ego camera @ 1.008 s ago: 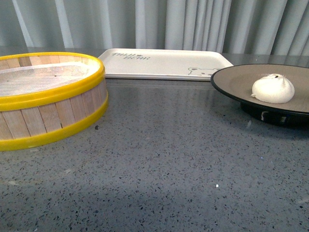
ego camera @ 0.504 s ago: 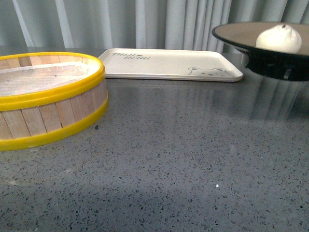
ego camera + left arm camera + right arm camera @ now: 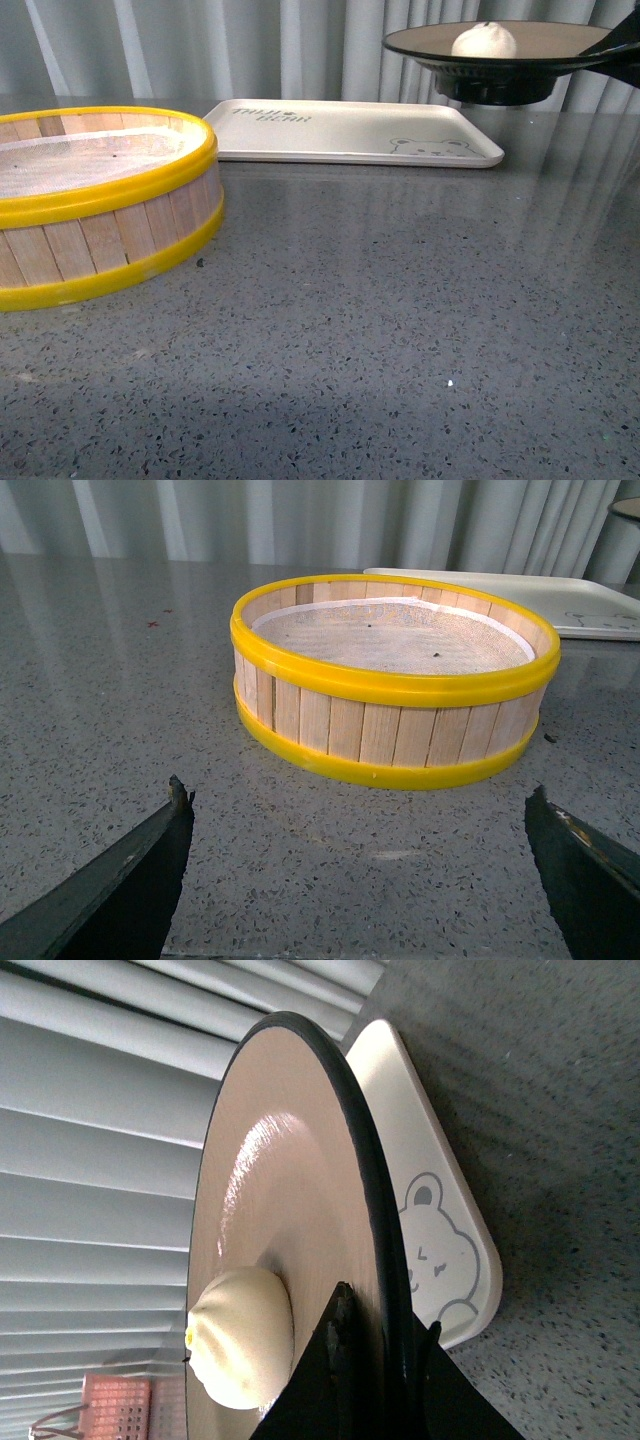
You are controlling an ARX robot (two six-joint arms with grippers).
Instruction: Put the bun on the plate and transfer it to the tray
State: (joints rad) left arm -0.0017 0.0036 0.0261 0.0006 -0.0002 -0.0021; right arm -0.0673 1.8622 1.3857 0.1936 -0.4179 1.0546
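On the plate [image 3: 280, 1160], bun [image 3: 240, 1338] beside right gripper [image 3: 385, 1325]; plate clamped.

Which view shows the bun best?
Right wrist: the bun is close and large on the plate. Front shows it small and distant on the raised plate; left wrist misses it.

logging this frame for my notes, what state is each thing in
bun: sitting on the plate
plate: off the table, level, clamped at rim
tray: flat on table, plate not yet on it
steamer basket: on table, uncovered
left gripper: open, holding nothing
right gripper: shut on plate rim
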